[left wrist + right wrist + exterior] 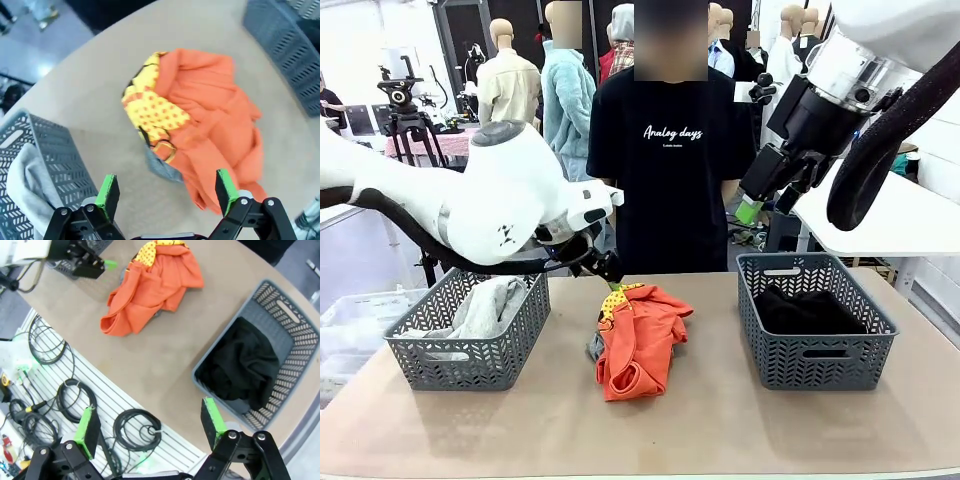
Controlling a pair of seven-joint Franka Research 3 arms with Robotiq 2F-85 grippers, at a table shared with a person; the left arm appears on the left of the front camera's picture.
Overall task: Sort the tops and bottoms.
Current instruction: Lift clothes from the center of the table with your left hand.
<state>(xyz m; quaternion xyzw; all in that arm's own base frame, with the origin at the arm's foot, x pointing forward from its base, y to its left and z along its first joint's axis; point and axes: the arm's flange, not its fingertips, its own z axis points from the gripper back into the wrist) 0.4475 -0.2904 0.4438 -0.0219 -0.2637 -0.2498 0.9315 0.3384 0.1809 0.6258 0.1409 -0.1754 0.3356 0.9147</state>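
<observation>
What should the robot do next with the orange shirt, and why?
Probably lower the open left gripper onto the orange T-shirt and pinch it. It lies loose on the table, right below that gripper, and the left basket beside it already holds a light grey top.

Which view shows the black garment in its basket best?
Right wrist view: it looks down into the basket, showing the black garment from above. Front view: a low slice behind the near wall. Left wrist view: that basket's outer wall.
</observation>
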